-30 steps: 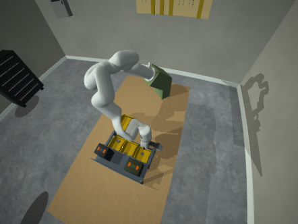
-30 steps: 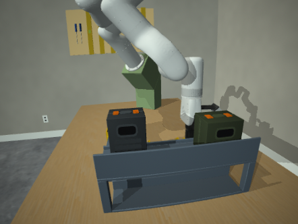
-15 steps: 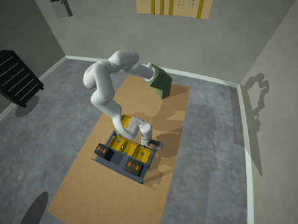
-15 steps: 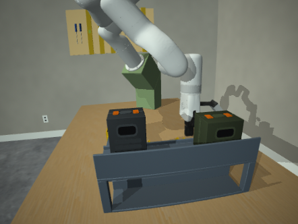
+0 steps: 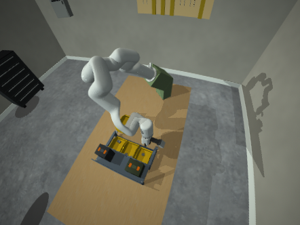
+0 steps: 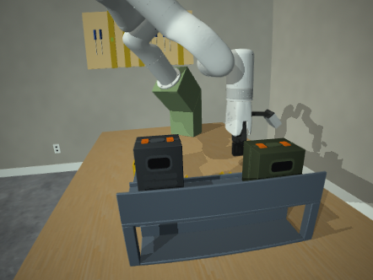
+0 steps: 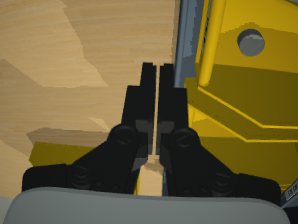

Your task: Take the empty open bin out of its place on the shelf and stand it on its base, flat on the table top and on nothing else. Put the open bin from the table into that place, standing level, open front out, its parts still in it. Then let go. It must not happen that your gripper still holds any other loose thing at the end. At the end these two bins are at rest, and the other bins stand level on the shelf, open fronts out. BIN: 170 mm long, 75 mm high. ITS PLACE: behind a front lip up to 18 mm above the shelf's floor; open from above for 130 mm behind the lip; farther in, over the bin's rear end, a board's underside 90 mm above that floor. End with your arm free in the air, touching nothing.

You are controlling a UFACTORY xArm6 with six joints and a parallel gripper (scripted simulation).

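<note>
Note claw (image 5: pixel 146 144) (image 6: pixel 237 154) (image 7: pixel 157 82) closed, empty, just off shelf (image 5: pixel 119 167) (image 6: pixel 219 202) (image 7: pixel 186 55) front. Find table bin (image 5: pixel 125 118) (image 6: pixel 134 169) (image 7: pixel 60 154) sideways from claw, toward table's (image 5: pixel 76 190) (image 6: pixel 72 185) (image 7: pixel 40 40) left long edge; long axis apparently pointing roughly shelfward.

A long, rectangular worktop (image 5: pixel 78 193) (image 6: pixel 76 202) (image 7: pixel 45 30) with pale brown wood grain is carrying a blue-grey shelf rack (image 5: pixel 117 158) (image 6: pixel 219 202) (image 7: pixel 186 55), which is standing across it on its end frames. Near the rack, on the side towards the green pedestal (image 5: pixel 163 83) (image 6: pixel 186 120), a yellow open bin (image 5: pixel 125 118) (image 7: pixel 57 154) is resting on the wood, partly hidden from above by the arm. The pedestal is standing at the far end, well apart from the rack. Dark shadows are falling across the grain.
</note>
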